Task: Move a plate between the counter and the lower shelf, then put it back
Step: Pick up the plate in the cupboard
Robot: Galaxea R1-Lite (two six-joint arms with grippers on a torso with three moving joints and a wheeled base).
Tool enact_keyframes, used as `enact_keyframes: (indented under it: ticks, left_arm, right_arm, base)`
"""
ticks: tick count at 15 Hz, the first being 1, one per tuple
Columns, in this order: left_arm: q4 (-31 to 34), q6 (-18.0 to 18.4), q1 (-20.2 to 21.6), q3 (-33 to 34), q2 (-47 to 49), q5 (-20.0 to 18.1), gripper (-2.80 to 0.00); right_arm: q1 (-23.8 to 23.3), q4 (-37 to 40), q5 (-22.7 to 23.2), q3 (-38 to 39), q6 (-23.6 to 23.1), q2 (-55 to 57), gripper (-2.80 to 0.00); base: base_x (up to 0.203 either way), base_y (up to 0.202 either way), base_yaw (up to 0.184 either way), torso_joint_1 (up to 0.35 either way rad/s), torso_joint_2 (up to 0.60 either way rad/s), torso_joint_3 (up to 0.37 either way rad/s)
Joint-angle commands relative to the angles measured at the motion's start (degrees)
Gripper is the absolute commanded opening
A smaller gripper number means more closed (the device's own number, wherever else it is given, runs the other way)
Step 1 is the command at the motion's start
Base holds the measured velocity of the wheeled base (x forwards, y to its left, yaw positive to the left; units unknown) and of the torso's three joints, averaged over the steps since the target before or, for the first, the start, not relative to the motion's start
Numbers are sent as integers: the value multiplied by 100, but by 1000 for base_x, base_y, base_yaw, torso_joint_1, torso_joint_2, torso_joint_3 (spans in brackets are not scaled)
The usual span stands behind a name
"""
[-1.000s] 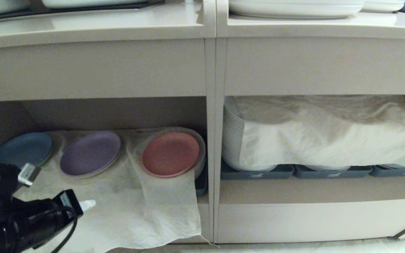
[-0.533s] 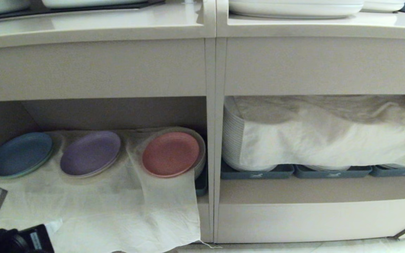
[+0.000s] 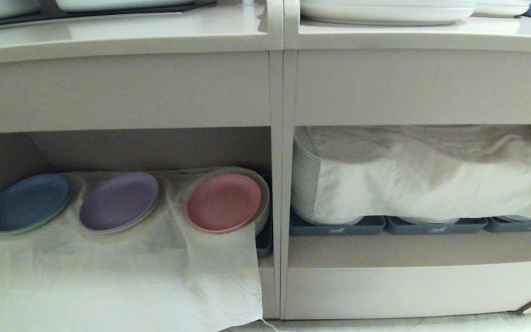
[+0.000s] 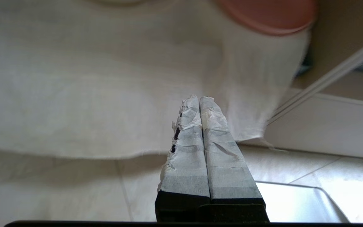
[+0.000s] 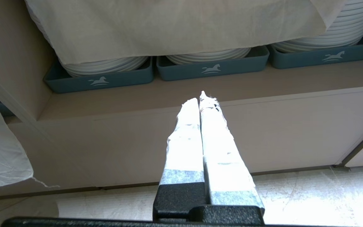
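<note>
The lower shelf, left of the upright divider, carries a white cloth that hangs over its front edge. On the cloth, left to right: blue plate, purple plate, the plate. The right cubby carries grey-blue trays holding white plate stacks. The counter carries white dishes.

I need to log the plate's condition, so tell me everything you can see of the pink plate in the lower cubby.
The pink plate is small, round and matte, plastic by its look, with a low raised rim. It sits tilted, face toward the front, on the white cloth in the lower shelf, apparently on covered plates. It lies just left of the upright divider, right of the purple plate, apart from it. No gripper touches it; the left wrist view shows only its edge.
</note>
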Motion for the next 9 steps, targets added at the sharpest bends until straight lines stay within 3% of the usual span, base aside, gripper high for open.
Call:
enact_keyframes:
  ticks: [1,6,9]
  left_arm:
    - [124,153,287,71,-1003,-326,-280]
    - [376,692,126,9,-2145,-351,-280]
    - [614,1283,91,-83,-2339,257,-280]
  right_arm:
    - [1,-4,-1,0,2,0,-280]
    - [1,-4,-1,0,2,0,-280]
    - [1,-4,-1,0,2,0,-280]
  base:
    - [0,0,0,0,0,0]
    - [0,0,0,0,0,0]
    - [0,0,0,0,0,0]
